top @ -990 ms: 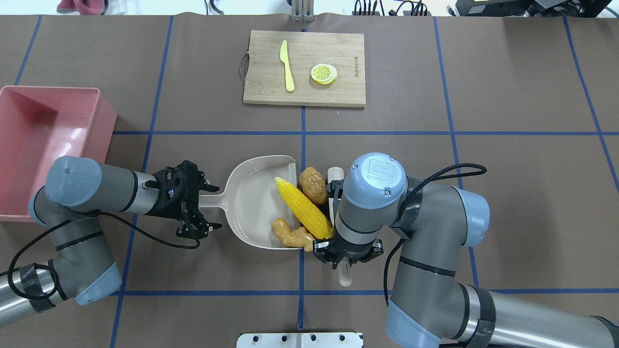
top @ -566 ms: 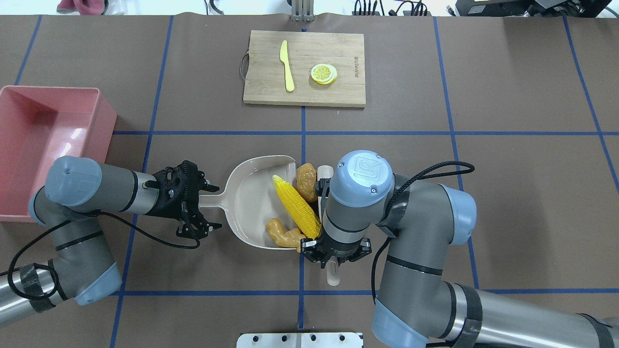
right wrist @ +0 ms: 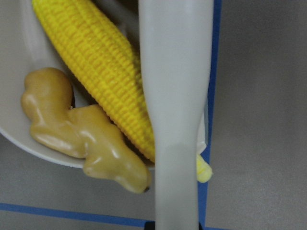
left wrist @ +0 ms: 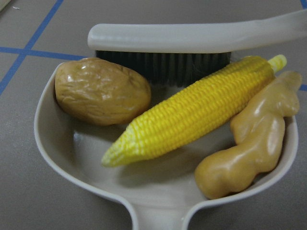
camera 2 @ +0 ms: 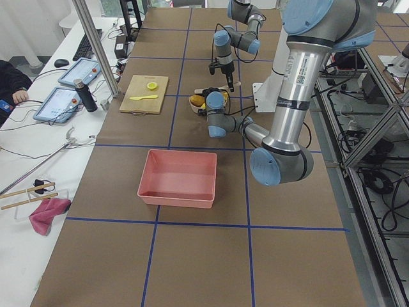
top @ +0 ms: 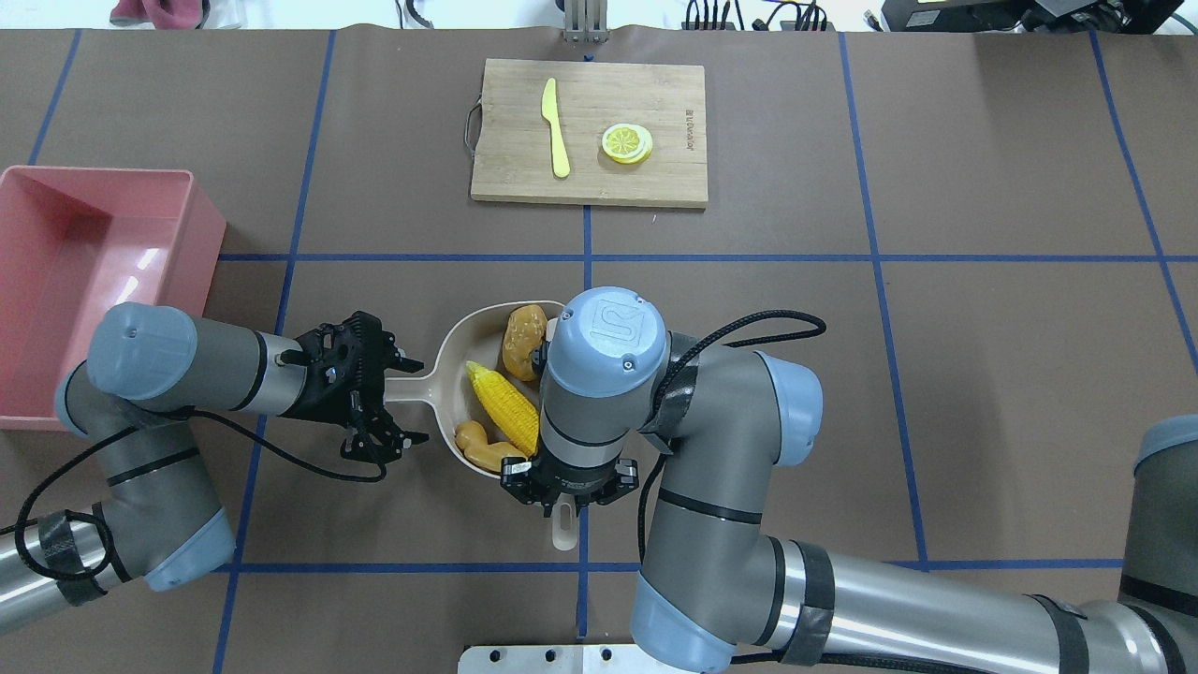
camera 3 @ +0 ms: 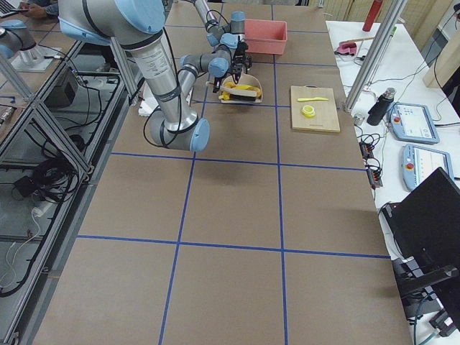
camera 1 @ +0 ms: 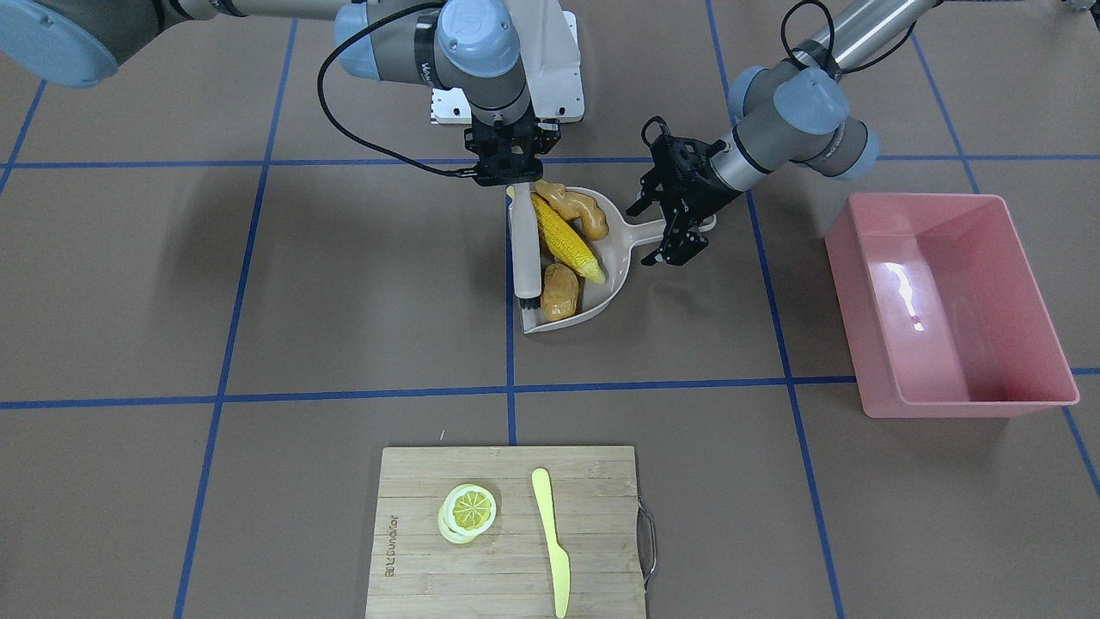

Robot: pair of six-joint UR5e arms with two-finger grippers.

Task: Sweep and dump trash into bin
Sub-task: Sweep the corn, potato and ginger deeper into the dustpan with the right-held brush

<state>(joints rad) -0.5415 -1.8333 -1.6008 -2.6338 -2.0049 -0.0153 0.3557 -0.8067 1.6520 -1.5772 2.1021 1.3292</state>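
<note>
Right now the right arm is bent over the middle of the desk (top: 936, 374), wrist pointing straight down, and its gripper (camera 1: 513, 176) is closed around the handle of a pale brush (camera 1: 524, 258). The brush lies flat along the open mouth of the dustpan (top: 459, 374), bristles turned into the pan, handle end sticking out toward the robot's side.

The left arm reaches in low from the side, forearm nearly level, and its gripper (top: 379, 398) is wide open at the dustpan's handle.

All three pieces of trash sit inside the pan. The corn (top: 504, 419) lies on a slant across the middle, its pointed tip aimed toward the pan's handle and its stalk end at the brush. The ginger (top: 482, 449) rests beside it on the robot's side, touching the pan's rim. The potato (top: 524, 342) lies at the far side, against the bristles.

The bin (top: 56, 271) stands well apart, past the left arm and well in from the desk's edge, upright with its long side running away from the robot.

A cutting board (top: 590, 131) with a yellow knife (top: 555, 126) and lemon slice (top: 626, 143) sits at the far side.
</note>
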